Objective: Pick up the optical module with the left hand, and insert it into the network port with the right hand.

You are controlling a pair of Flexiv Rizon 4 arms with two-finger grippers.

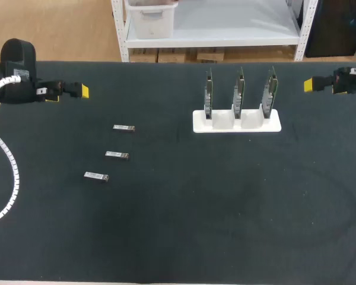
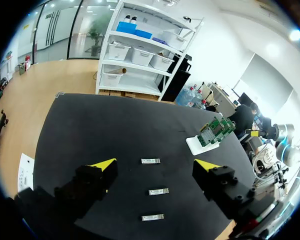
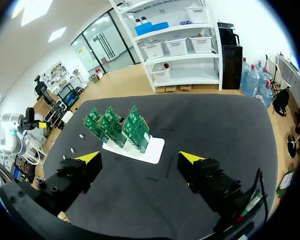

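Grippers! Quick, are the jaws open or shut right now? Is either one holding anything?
Left gripper: jaws open, holding nothing.
Right gripper: jaws open, holding nothing.

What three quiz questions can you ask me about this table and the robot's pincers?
1. How many modules lie on the table?
2. True or false: the left pincer is holding a module.
3. What do the green boards stand in? A: a white stand. B: a blue bowl. C: a red box.

Key
1. Three, in a slanted row.
2. False. It is open and empty, away from the modules.
3. A.
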